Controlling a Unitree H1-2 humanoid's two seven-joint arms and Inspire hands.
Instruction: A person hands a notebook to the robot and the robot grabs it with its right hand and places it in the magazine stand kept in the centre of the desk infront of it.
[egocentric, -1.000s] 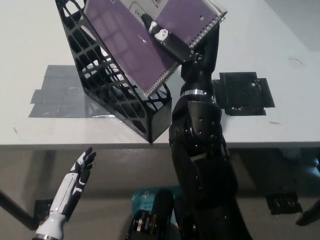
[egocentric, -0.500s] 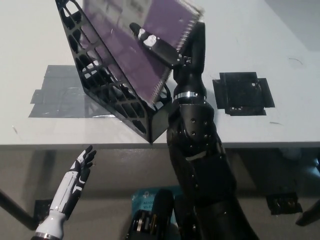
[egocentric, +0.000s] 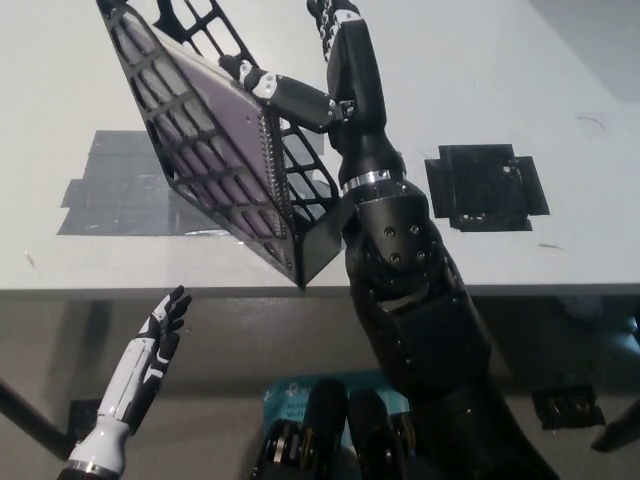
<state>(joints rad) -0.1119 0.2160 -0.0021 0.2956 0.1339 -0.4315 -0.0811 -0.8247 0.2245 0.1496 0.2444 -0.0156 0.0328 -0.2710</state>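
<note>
1. The notebook (egocentric: 205, 160) has gone from lying tilted across the top of the stand (egocentric: 225, 170), half out, to sitting down inside it — purple cover visible through the lattice wall, spiral edge running down near the stand's open front.

2. The right hand (egocentric: 300, 75) has swung with it: a second ago it was clamped across the middle of the cover above the stand; now one finger (egocentric: 275, 92) lies over the stand's upper rim at the notebook's top edge, while the others (egocentric: 330, 20) point up and away, clear of the cover.

3. Judged from this, the placing is all but done — the notebook appears to rest in the stand on its own, and what remains is for the hand to let go fully and withdraw.

4. Fingers of the right hand: spread apart rather than pinching. The lower finger touches or nearly touches the notebook's top edge; whether it presses on it cannot be told.

5. The stand itself sits on the desk (egocentric: 560, 100), leaning, its base near the front edge.

6. The left hand (egocentric: 160, 335) rests low at the lower left, below the desk edge, fingers loosely apart, holding nothing.
</note>
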